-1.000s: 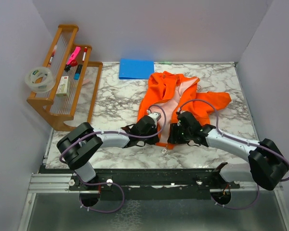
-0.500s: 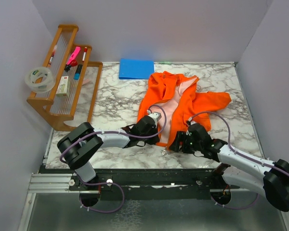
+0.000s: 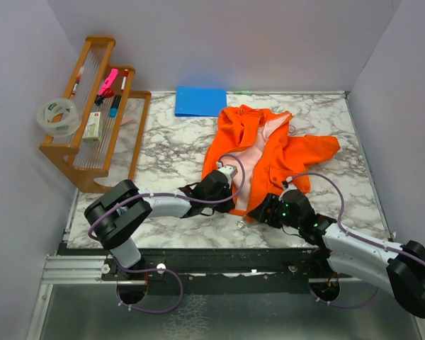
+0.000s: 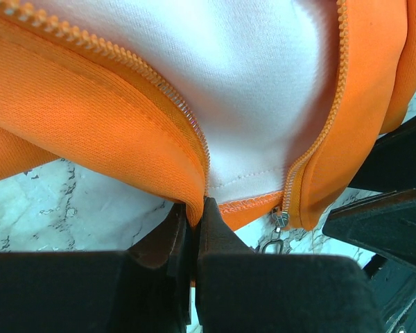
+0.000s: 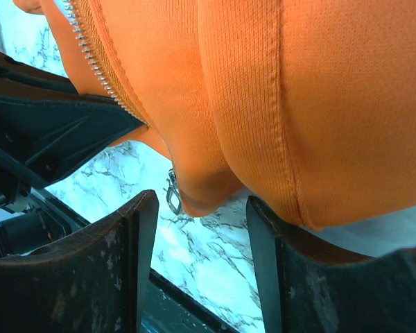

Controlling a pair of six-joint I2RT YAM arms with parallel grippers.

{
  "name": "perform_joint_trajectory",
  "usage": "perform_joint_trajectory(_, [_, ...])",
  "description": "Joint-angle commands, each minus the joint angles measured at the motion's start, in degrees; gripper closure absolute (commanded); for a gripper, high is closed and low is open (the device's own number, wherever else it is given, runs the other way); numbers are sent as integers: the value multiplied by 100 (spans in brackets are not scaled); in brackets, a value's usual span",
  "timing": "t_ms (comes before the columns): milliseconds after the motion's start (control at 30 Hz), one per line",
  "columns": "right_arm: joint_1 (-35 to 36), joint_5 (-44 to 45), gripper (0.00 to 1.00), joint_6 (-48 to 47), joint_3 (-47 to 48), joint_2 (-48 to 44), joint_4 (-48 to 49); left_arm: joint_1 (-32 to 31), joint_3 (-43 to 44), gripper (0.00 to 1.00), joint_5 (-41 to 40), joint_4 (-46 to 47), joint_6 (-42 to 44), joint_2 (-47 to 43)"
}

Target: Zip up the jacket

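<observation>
Your left gripper (image 4: pixel 196 216) pinching jacket (image 3: pixel 270 150) hem; right gripper (image 5: pixel 200 208) open, zipper pull (image 5: pixel 172 193) dangling between its fingers, so right's nearer.

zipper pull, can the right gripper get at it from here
Probably yes. The right gripper is open, and the zipper pull hangs free off the jacket hem just inside one finger, nothing covering it. The left gripper pinches the other hem, off to the side.

Bright, even light, soft shadows; wrist close-ups seem slightly blurred
</observation>
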Motion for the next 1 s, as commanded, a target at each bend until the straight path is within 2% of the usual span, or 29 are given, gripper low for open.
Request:
perform_joint_trajectory(0, [-14, 279, 40, 183, -257, 241, 392, -62, -34, 100, -20, -140, 68, 188])
perform_joint_trajectory(700, [-11, 506, 46, 93, -240, 1400, 1105, -131, 32, 100, 54, -123, 60, 242])
perform_joint_trajectory(767, [-9, 504, 50, 85, -248, 1467, 1197, -140, 39, 100, 55, -122, 60, 251])
perform_joint_trajectory(900, [-10, 489, 66, -63, -246, 1246, 1117, -141, 20, 100, -2, -162, 55, 230])
perform_joint_trajectory(967, [-10, 463, 68, -199, -197, 909, 800, -141, 2, 100, -80, -183, 15, 197])
